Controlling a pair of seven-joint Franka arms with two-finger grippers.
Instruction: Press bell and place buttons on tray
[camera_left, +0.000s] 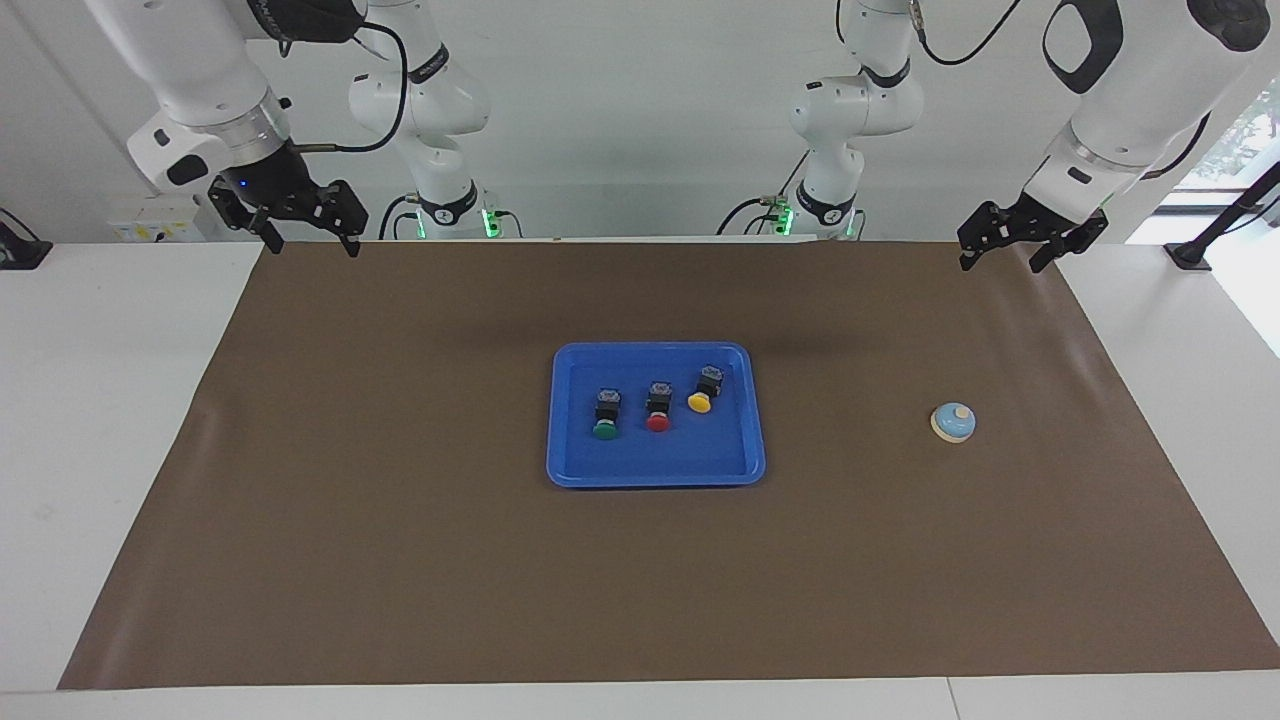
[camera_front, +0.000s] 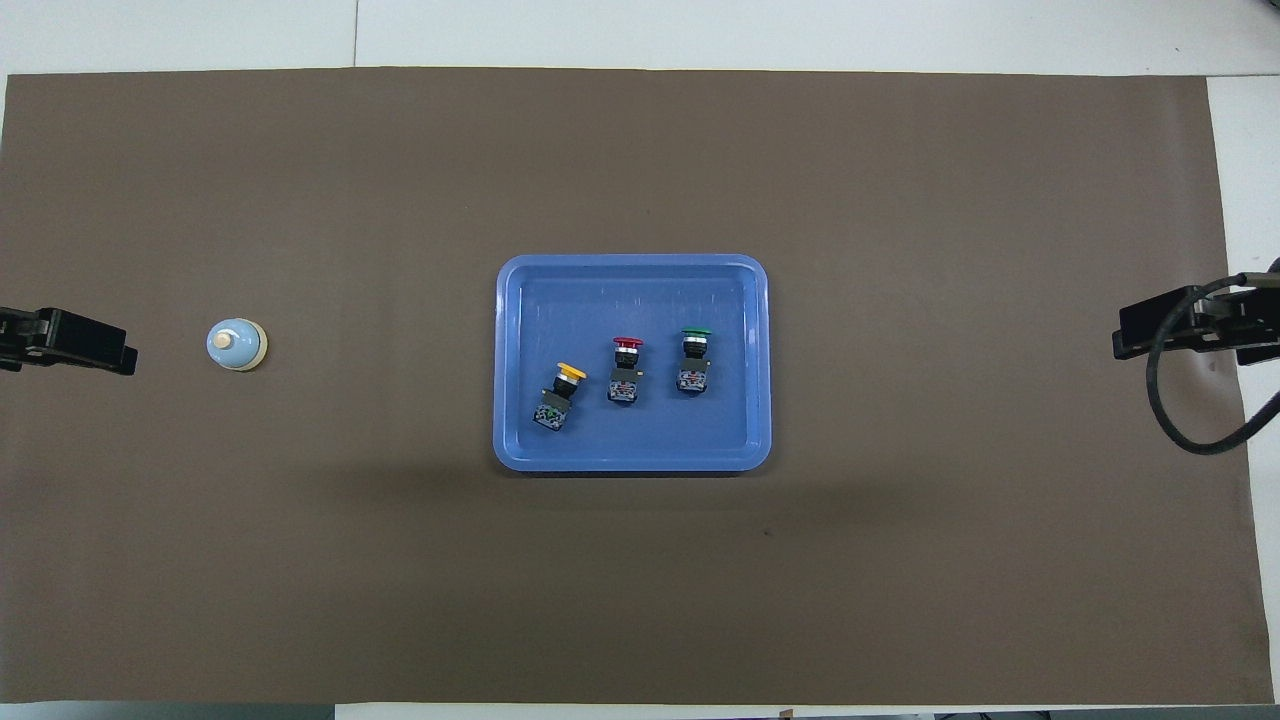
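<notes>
Facing view: left gripper (camera_left: 1003, 250) and right gripper (camera_left: 306, 232) hang raised, fingers wide, empty; arm bases show only here.
Overhead view: three buttons (camera_front: 621, 376) in tray (camera_front: 632, 462); bell (camera_front: 237, 345) at tray's nine o'clock.
Handling: buttons seem light, rigid; grip the black bodies.
</notes>
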